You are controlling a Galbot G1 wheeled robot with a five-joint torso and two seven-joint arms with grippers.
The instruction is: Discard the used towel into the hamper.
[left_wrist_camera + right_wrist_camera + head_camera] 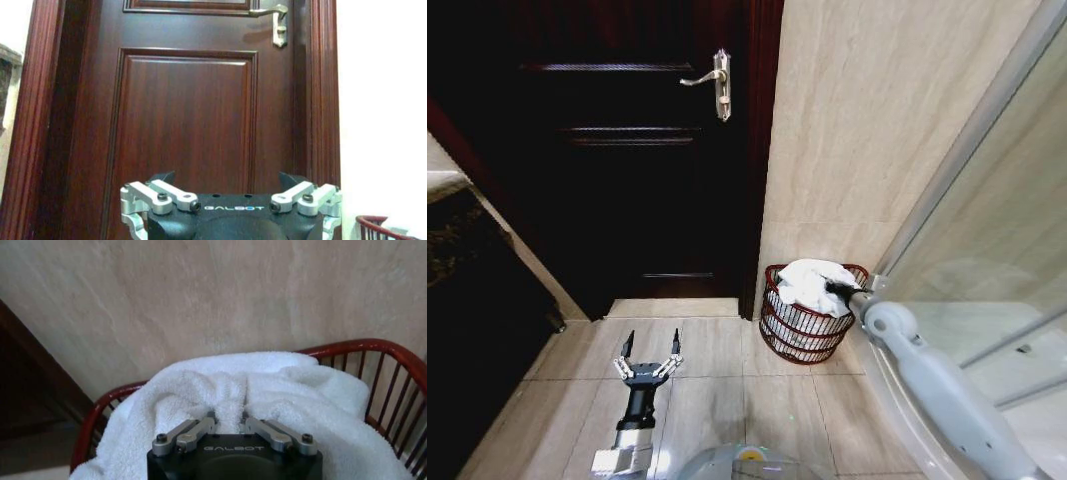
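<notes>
The right claw (229, 421) pinches a fold of the white towel (267, 390), which sits heaped in the hamper (805, 315) directly beneath and ahead of it. This looks like the release step: the fingers need to part, then lift clear. The left claw (651, 352) hangs open, idle, well above the floor, well apart from the hamper.

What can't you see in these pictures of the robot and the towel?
- Right gripper fingertips: buried in a fold of the white towel in the right wrist view.
- Inside of the hamper: the towel covers the top in the head view.
- Door bottom: hidden behind the left gripper's body in the left wrist view.
</notes>
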